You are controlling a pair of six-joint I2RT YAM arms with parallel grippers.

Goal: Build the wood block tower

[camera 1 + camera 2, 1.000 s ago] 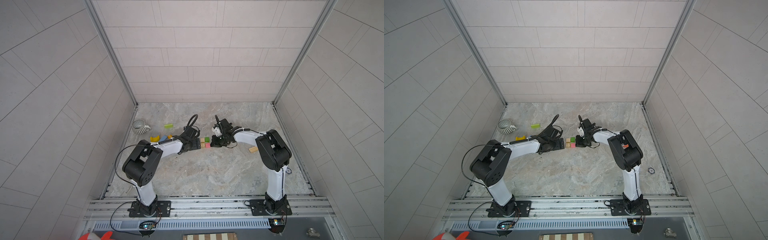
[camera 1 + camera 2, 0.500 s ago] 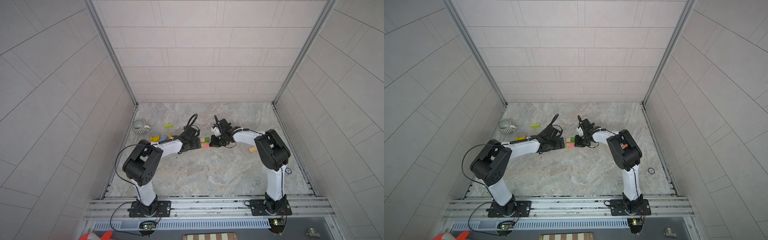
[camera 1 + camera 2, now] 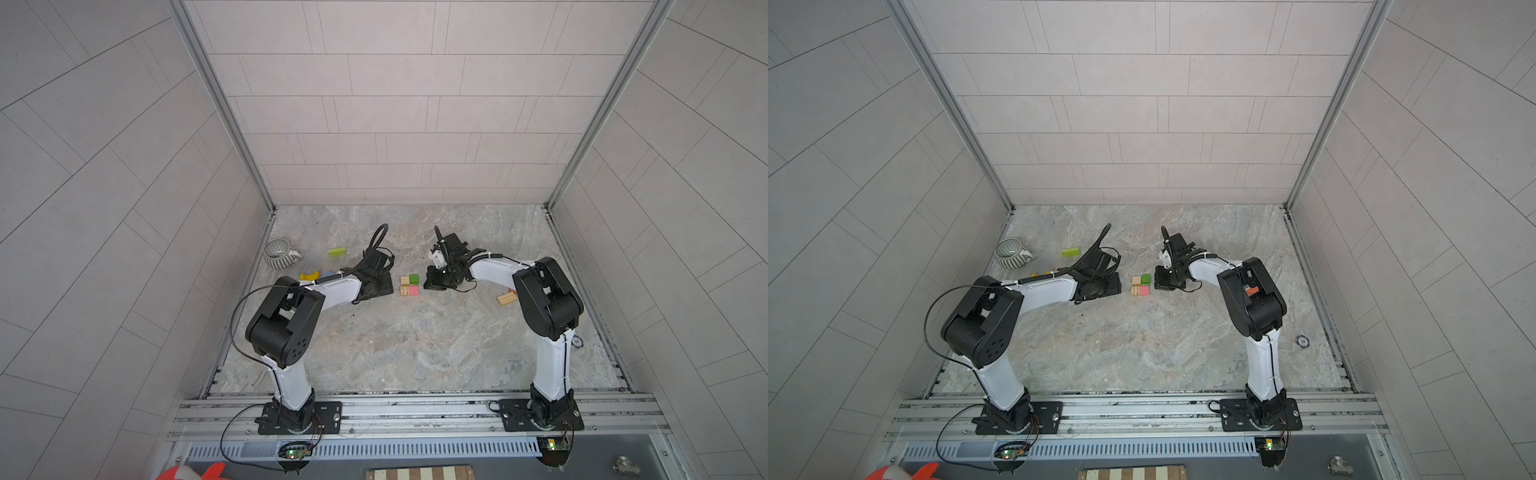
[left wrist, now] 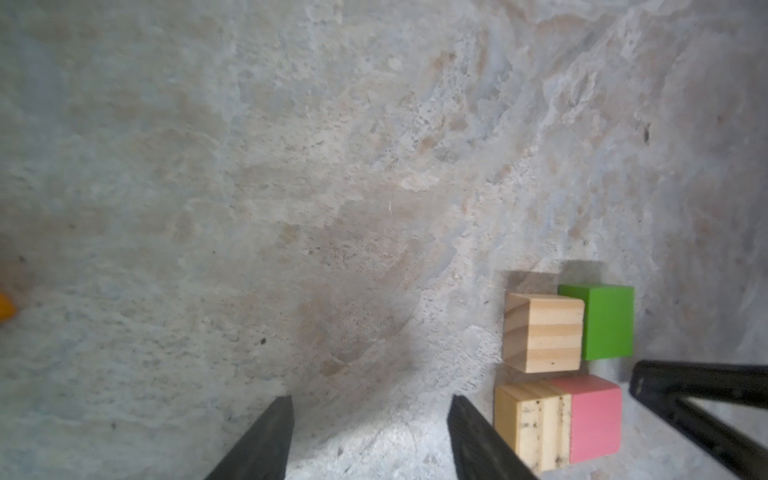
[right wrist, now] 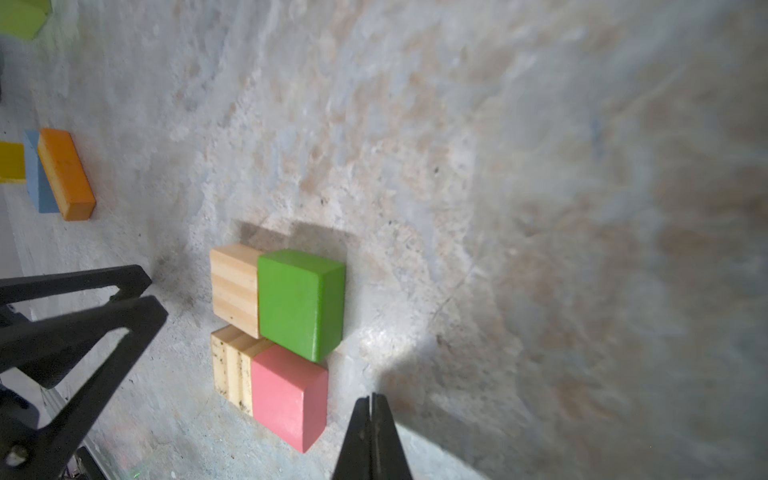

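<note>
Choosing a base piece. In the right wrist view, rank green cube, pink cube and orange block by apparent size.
1. green cube and pink cube: about alike, not ranked.
2. orange block: looks smallest, but it lies farther from the camera, so unsure.

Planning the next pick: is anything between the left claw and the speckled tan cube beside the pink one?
Nothing visible. The left claw sits open over bare table, one finger close beside the speckled tan cube. The pink cube sits against that cube's far side, so it blocks nothing.
</note>
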